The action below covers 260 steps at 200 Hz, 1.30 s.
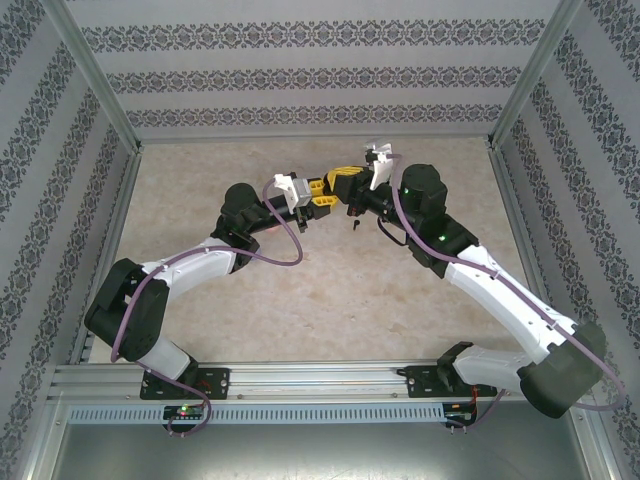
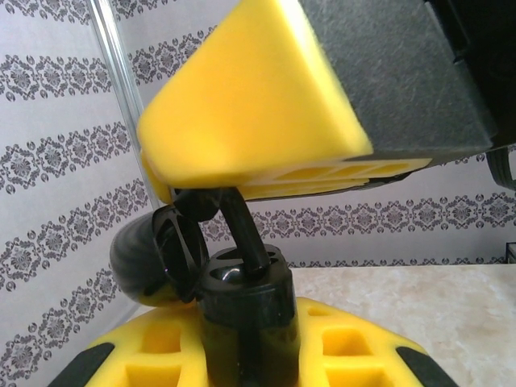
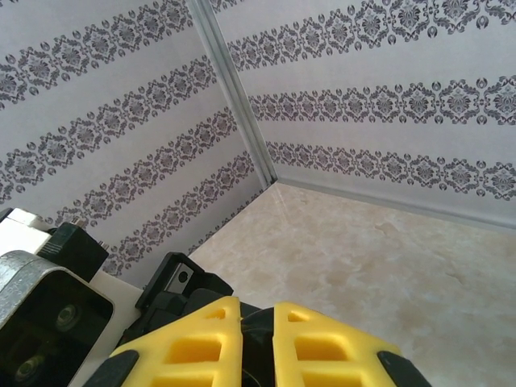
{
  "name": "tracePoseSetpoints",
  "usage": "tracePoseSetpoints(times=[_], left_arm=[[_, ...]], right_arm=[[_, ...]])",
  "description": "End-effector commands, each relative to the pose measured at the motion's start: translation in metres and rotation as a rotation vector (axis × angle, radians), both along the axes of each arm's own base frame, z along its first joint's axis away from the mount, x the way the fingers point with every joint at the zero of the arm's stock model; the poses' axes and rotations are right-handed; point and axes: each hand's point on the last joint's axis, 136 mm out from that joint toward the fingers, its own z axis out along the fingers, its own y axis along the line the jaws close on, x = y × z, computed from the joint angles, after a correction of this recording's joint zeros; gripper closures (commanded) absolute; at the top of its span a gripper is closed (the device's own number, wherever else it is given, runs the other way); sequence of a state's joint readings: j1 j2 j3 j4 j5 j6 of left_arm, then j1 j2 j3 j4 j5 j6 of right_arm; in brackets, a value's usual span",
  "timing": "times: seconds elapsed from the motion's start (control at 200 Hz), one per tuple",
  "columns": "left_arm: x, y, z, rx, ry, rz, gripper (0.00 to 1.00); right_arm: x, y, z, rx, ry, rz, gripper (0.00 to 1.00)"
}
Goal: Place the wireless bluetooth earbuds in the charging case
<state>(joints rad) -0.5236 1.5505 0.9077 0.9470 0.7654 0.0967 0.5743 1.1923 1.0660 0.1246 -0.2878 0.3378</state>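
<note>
Left wrist view: nearest the lens are the left hand's [image 2: 242,359] two yellow fingers, cut off by the bottom edge. They are clenched on the black charging case [image 2: 246,314], which stands upright in the gap between them. The case's base is out of frame. Its rounded lid [image 2: 135,260] hangs open to the left. The sockets in its top are partly hidden, so what lies inside them cannot be made out. A black earbud [image 2: 242,230] slants down into the case's top, with its upper end tucked under the big yellow finger [image 2: 258,105] of the right hand, which covers the top of the frame. The beige worktop [image 2: 435,298] shows at the right.

Right wrist view: the right hand's [image 3: 258,343] two yellow fingers are drawn almost together at the bottom edge, their lower parts cut off. A dark sliver sits in the narrow slit between them, too little of it showing to name. The grey and black body of the left hand [image 3: 48,306] is at the lower left.

Top view: the left hand [image 1: 318,195] and the right hand [image 1: 348,190] meet tip to tip over the far middle of the worktop [image 1: 300,300]. What they hold is hidden by the fingers. A small black speck [image 1: 356,227] shows just on the near side of the right hand, too small to identify.
</note>
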Motion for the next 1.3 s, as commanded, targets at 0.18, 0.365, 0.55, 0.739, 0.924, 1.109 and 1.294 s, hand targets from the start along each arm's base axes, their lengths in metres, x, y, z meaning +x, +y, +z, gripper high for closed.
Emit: tracePoseSetpoints(times=[0.18,0.365,0.55,0.739,0.924,1.109,1.294], left_arm=[[-0.015,0.002,0.042,-0.071,-0.119,-0.015,1.00],[-0.014,0.001,0.042,-0.068,-0.111,-0.016,1.00],[-0.014,0.003,0.042,-0.066,-0.106,-0.007,1.00],[-0.012,0.004,0.041,-0.070,-0.104,0.005,1.00],[-0.013,0.003,0.041,-0.070,-0.103,-0.002,1.00],[-0.014,0.003,0.039,-0.065,-0.095,-0.007,1.00],[-0.013,0.003,0.038,-0.063,-0.094,-0.006,1.00]], right_arm=[[-0.006,0.012,-0.035,-0.077,0.045,0.062,0.90],[-0.023,0.029,-0.034,-0.084,0.056,0.202,0.90],[-0.023,0.029,-0.044,-0.121,0.072,0.201,0.90],[-0.021,0.018,-0.052,-0.159,0.080,0.145,0.90],[-0.012,0.003,-0.050,-0.136,0.084,0.063,0.92],[-0.005,-0.006,-0.039,-0.107,0.068,0.021,0.92],[-0.004,-0.010,-0.042,-0.113,0.073,0.013,0.92]])
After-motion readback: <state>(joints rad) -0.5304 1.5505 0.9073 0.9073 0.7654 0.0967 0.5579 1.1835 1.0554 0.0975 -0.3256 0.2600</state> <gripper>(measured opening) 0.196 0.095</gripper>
